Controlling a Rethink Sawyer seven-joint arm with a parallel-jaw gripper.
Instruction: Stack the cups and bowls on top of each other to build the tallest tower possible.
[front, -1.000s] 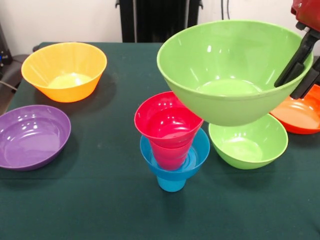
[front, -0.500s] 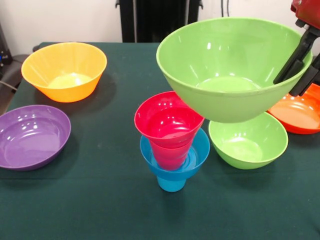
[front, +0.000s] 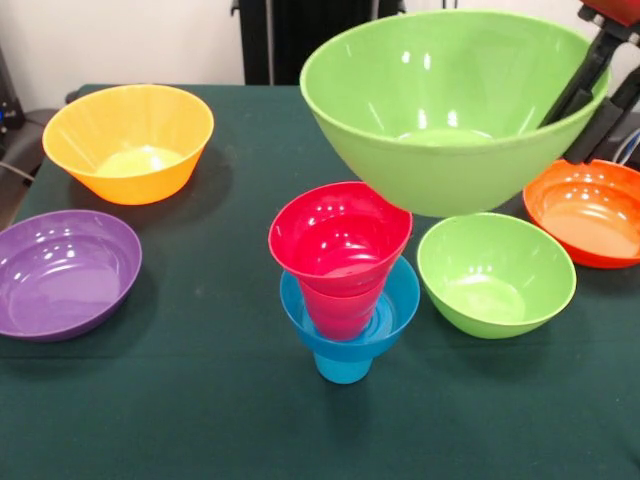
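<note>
The tower stands at the table's middle: a sky-blue cup (front: 342, 366) at the bottom, a small blue bowl (front: 401, 300) on it, and a red cup (front: 340, 250) set in that bowl. My gripper (front: 592, 100) at the upper right is shut on the right rim of a lime green bowl (front: 450, 110), one finger inside and one outside. This bowl hangs in the air, above and to the right of the red cup. A second lime green bowl (front: 495, 272) rests on the table to the tower's right.
An orange bowl (front: 590, 210) sits at the right edge, below the gripper. A yellow-orange bowl (front: 130, 140) stands at the far left and a purple bowl (front: 65, 270) nearer at the left edge. The dark green table (front: 200, 400) carries them all.
The held green bowl has risen and drifted slightly left with the gripper, uncovering more of the orange bowl and the resting green bowl. The tower has not moved.
</note>
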